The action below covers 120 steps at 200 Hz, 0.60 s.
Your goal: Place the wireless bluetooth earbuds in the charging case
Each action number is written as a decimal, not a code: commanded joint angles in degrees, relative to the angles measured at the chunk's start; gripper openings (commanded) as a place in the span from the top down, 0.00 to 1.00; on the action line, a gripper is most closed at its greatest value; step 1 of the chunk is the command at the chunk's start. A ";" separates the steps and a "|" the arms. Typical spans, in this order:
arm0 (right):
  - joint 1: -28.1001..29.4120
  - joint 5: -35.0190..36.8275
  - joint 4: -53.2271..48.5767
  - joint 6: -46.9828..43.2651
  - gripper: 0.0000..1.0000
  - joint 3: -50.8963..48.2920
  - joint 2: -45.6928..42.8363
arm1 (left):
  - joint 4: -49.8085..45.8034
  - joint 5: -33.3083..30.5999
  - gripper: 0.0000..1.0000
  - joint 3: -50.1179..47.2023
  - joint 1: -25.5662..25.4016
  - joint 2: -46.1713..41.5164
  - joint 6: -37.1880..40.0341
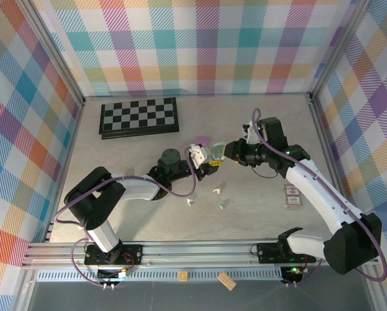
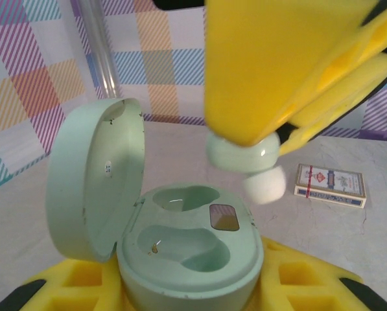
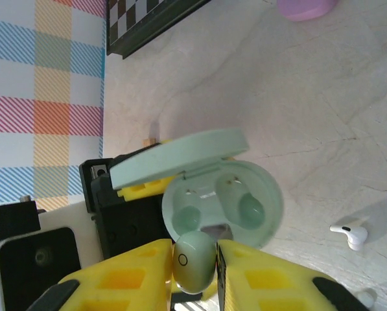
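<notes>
Open mint charging case point(image 2: 187, 243) clamped in the left end effector point(image 2: 190, 288); mint earbud point(image 3: 194, 258) pinched by the right end effector point(image 3: 196, 272), the case just ahead of it.

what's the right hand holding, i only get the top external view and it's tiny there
observer: A mint green earbud, pinched in the right hand.
operator: is the case open
observer: Yes. The mint green charging case, gripped by the left hand, has its lid standing up.
operator: any bud inside
observer: No, both wells are empty. The earbud hangs above the case, not seated.
</notes>
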 commanded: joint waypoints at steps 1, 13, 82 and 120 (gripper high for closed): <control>-0.11 -1.80 2.62 0.82 0.74 1.28 0.69 | -0.80 -1.55 0.70 2.39 -1.46 1.40 2.19; -0.11 -1.75 2.83 0.68 0.74 1.27 0.84 | -1.54 -1.76 0.70 3.14 -2.13 1.74 2.63; -0.09 0.59 1.01 -0.93 0.74 0.63 1.50 | -0.03 -1.67 0.71 3.83 -2.65 1.45 0.58; -0.11 0.63 1.25 -0.85 0.74 -0.30 1.72 | 1.26 -2.06 0.71 3.98 -2.63 1.62 -0.65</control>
